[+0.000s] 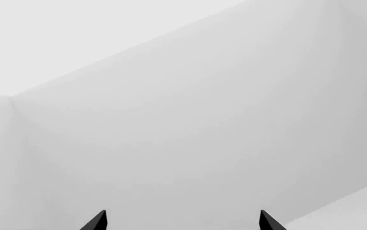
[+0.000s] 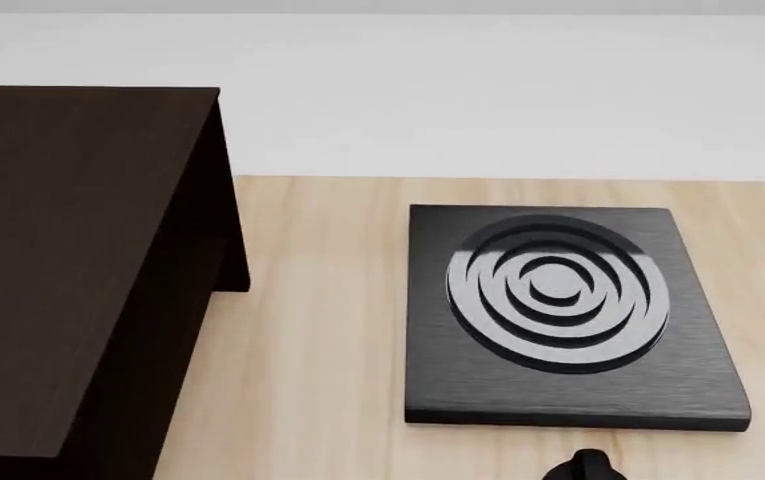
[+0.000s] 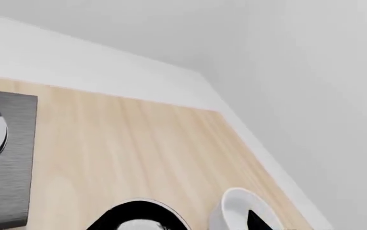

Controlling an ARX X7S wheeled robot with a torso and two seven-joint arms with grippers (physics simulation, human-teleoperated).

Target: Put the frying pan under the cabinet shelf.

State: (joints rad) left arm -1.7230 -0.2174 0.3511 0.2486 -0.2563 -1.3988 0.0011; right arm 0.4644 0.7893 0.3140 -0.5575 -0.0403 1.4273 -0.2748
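Only the far arc of the frying pan (image 3: 138, 213) shows in the right wrist view: black, with a thin pale rim and a glossy inside, lying on the wooden table; its handle is out of frame. My right gripper (image 3: 178, 223) hovers over it, jaws wide apart; one black fingertip (image 3: 257, 221) stands out clearly and the other blends into the pan. The dark brown cabinet shelf (image 2: 75, 260) stands at the left in the head view, where the pan is out of sight. My left gripper (image 1: 184, 221) is open on nothing and faces bare white walls.
A black square plate with concentric rings (image 2: 569, 390) lies right of the shelf on the light wood table (image 2: 315, 330); its edge (image 3: 10, 158) also shows beside the pan. A white bowl (image 3: 234, 211) sits close to the pan. A small dark rounded piece (image 2: 582, 467) pokes in at the bottom edge.
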